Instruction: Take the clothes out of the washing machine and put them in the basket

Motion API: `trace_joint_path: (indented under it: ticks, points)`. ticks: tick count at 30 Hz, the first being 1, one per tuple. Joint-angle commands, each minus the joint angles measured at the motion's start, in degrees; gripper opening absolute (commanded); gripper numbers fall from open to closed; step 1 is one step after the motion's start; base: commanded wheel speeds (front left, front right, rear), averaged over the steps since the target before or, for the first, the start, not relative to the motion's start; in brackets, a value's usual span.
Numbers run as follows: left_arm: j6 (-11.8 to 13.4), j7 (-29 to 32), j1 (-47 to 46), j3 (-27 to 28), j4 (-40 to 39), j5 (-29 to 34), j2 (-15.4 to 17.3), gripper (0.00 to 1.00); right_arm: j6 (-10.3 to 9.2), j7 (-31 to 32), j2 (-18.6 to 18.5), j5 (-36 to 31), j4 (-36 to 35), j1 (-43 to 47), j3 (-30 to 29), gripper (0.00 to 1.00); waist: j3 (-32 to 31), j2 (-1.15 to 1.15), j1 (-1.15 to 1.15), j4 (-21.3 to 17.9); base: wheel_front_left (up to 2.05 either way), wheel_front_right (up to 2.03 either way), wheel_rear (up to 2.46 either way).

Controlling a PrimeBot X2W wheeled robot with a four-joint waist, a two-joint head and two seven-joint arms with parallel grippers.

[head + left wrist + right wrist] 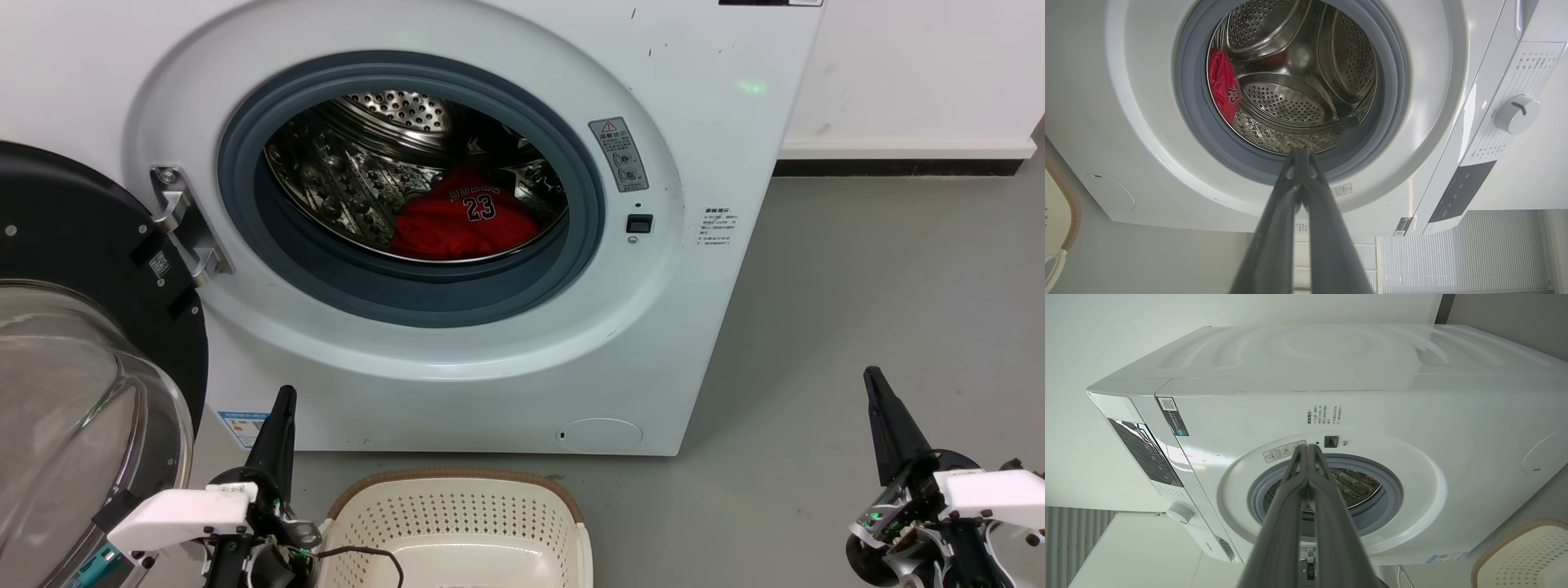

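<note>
**Washer** [727,131]: white front-loader on the grey floor [857,286], its mouth facing the robot.

**Door** [73,220]: swung wide open on the robot's left, domed glass outward, well apart from the mouth.

**Seal** [424,298] and **drum** [343,171]: a grey ring around perforated steel, with nothing across the opening.

**Basket** [457,502]: on the floor just before the washer, below the mouth and just beside the left gripper. No garment lies in the part that shows.

**Clothes** [461,224]: a red heap with the number 23 uppermost, low in the drum and back from the seal. Its long axis runs across the drum floor, left to right. Whether a second garment lies under it cannot be told.

**Left gripper** [284,400]: fingers pressed together and holding nothing, low before the washer. Its wrist view looks straight into the drum.

**Right gripper** [875,384]: likewise pressed together and bare, well off to the washer's right.

**Judgement:** the heap lies up, forward and rightward of the left gripper, which is the nearer of the two. The reach is not yet begun, and the fingers must part first.
</note>
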Motion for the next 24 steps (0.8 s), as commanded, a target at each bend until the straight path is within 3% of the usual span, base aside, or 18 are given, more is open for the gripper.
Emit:
trace_joint_path:
  ticks: [1,24]
  points:
    - [-0.1,0.2,-0.3,0.1,0.0,-0.1,-0.1,0.0,0.0,0.0,0.2,-0.3,0.1,-0.7,0.0,0.0,0.0,0.0,0.0,0.0,0.0,0.0,0.0]
    - [-0.1,0.2,-0.3,0.1,0.0,-0.1,-0.1,0.0,0.0,0.0,0.2,-0.3,0.1,-0.7,0.0,0.0,0.0,0.0,0.0,0.0,0.0,0.0,0.0]
